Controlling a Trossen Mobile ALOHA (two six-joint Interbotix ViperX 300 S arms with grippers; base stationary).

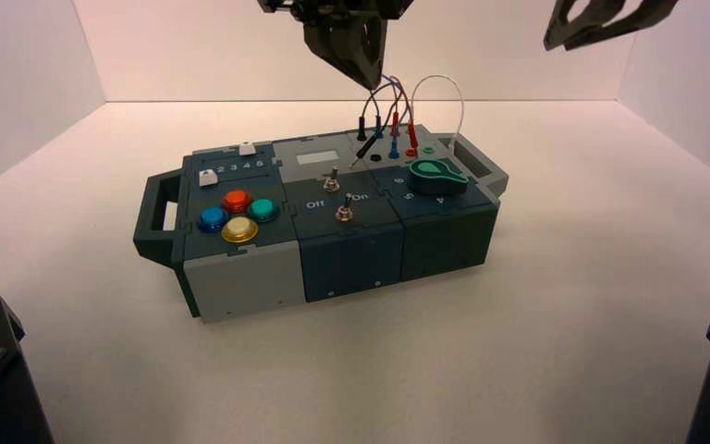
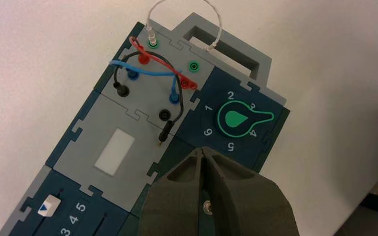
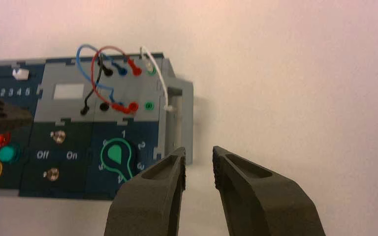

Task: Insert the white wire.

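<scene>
High view cuts off most of our right gripper (image 1: 601, 23) at its upper edge; in the right wrist view its jaws stand wide apart, near the box's (image 3: 98, 132) handle. Our left gripper (image 2: 203, 152), above the box, has its jaws shut together and hides part of the switch panel. Black, red and blue leads crowd the grey panel. We see the white wire (image 3: 156, 71) arching from a green socket (image 3: 151, 70), its free end over the handle (image 3: 187, 123).

Matt grey handle (image 2: 258, 56), probably plastic, looks smooth.
</scene>
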